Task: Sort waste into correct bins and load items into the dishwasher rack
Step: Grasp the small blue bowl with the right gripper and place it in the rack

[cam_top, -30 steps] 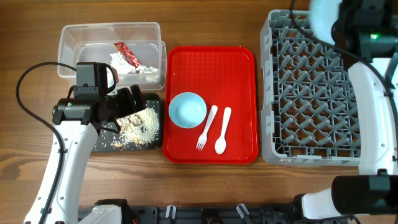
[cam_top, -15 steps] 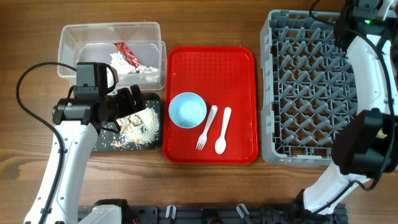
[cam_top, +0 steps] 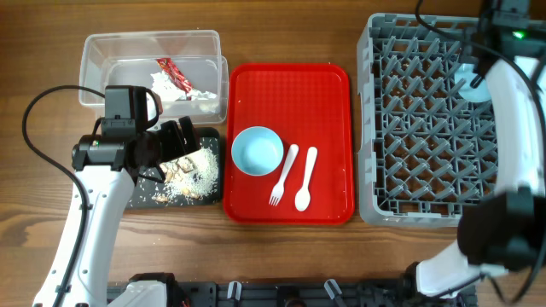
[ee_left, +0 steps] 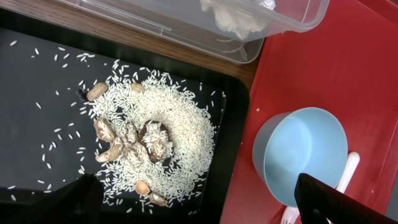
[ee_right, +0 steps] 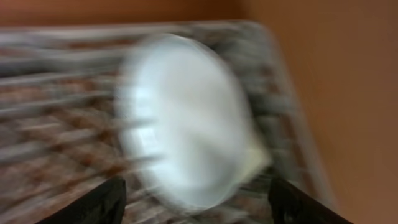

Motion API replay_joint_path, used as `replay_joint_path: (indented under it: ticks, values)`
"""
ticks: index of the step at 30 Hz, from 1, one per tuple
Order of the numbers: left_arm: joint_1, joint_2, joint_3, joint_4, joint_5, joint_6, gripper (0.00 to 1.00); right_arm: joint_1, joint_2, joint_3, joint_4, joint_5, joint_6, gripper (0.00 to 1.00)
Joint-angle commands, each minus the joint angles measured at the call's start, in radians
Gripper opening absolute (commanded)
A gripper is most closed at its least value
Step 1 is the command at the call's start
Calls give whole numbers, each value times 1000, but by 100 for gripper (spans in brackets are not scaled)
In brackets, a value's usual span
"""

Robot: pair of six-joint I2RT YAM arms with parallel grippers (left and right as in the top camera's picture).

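The left fingers (ee_left: 333,200) are spread wide above the black tray (ee_left: 37,74) of white rice and brown scraps (ee_left: 146,143). The pale blue bowl (cam_top: 257,150), white fork (cam_top: 282,175) and spoon (cam_top: 305,179) lie on the red tray (cam_top: 290,85). The right fingers (ee_right: 102,202) are spread before a blurred pale plate (ee_right: 186,118) in the grey rack (cam_top: 426,153).

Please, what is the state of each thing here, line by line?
Bowl: upright, empty.
Fork: lying flat.
Spoon: lying flat.
Tub: lidless, holds wrapper, tissue.
Black tray: holds scraps.
Rack: holds plate, blurred.
Left gripper: open.
Right gripper: open.
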Motion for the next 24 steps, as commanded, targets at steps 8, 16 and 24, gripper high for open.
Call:
replay_joint_path:
  ticks: [8, 16, 24]
  values:
    - [6, 0, 0, -61, -107, -109, 100, 393, 28, -142, -192, -818, 132, 75]
    - [6, 0, 0, -65, -106, -109, 100, 681, 254, -249, -68, -717, 294, 67]
    - [6, 0, 0, -67, -106, -108, 100, 715, 299, -249, 1, -548, 422, 9]
